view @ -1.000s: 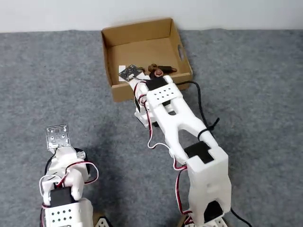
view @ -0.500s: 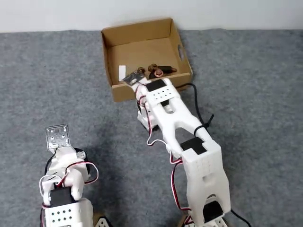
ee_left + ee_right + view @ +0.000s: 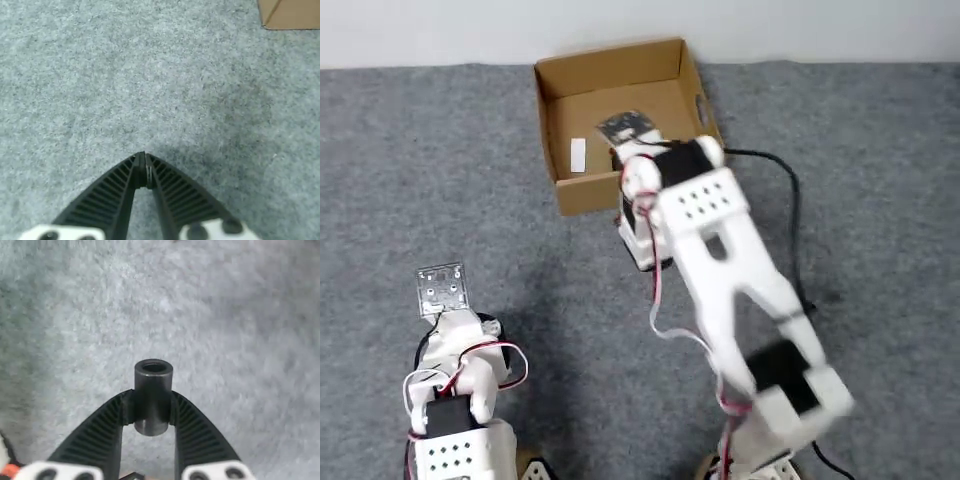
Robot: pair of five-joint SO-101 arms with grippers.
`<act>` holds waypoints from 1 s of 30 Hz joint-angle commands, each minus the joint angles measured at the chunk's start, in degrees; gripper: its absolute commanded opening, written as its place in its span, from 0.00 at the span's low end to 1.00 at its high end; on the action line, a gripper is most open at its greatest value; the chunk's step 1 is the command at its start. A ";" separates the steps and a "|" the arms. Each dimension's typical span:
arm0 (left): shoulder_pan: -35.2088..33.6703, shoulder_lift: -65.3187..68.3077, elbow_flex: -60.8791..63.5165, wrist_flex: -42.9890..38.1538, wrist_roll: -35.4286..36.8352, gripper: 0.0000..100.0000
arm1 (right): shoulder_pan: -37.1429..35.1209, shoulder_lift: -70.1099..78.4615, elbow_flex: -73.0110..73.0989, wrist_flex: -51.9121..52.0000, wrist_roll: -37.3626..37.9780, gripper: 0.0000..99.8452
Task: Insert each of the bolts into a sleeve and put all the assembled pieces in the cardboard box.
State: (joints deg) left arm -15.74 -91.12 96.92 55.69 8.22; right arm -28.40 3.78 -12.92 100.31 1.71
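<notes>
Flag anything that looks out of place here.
Nothing looks spilled or damaged. The right gripper clamps a dark sleeve whose bore is empty, over the grey carpet. The left gripper is shut on nothing.

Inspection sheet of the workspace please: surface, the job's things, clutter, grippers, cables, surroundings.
Surface: grey mat, nothing spilled.
Job's things: cardboard box at the far side, open, white label on its floor, which is partly hidden by the right arm; black sleeve, no bolt in the end that shows.
Clutter: nothing seen.
Grippers: left gripper shut on nothing, over bare mat; right gripper shut on the sleeve.
Cables: black cable on the mat beside the right arm; red and white wires along the arms.
Surroundings: white wall behind.
</notes>
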 commanded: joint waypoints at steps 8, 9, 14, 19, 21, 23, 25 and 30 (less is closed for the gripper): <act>-0.09 -0.26 -0.40 -1.49 0.35 0.01 | 7.43 -28.00 27.43 0.57 -27.96 0.01; -0.09 -0.26 -0.48 -1.41 0.44 0.01 | 8.66 -30.11 29.63 -0.57 -28.57 0.01; 0.09 -0.26 -0.57 -1.23 0.44 0.01 | 14.55 -43.03 39.47 -8.75 -28.40 0.01; 0.09 -0.26 -0.57 -1.23 0.44 0.01 | 18.42 -57.10 50.81 -11.12 -28.40 0.01; 0.09 -0.26 -0.57 -1.23 0.53 0.01 | 20.79 -62.55 53.80 -11.47 -28.31 0.01; 0.00 -0.26 -0.57 -1.49 0.44 0.01 | 22.90 -67.21 57.67 -11.47 -27.43 0.01; 0.00 -0.26 -0.75 -1.67 0.26 0.01 | 24.40 -71.60 62.15 -11.30 -25.76 0.01; 0.35 0.18 -5.49 -0.79 0.18 0.01 | 29.41 -81.89 68.31 -11.56 -25.41 0.01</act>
State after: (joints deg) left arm -15.74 -91.03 96.13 55.08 8.22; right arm -1.49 -72.70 54.33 89.76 -24.48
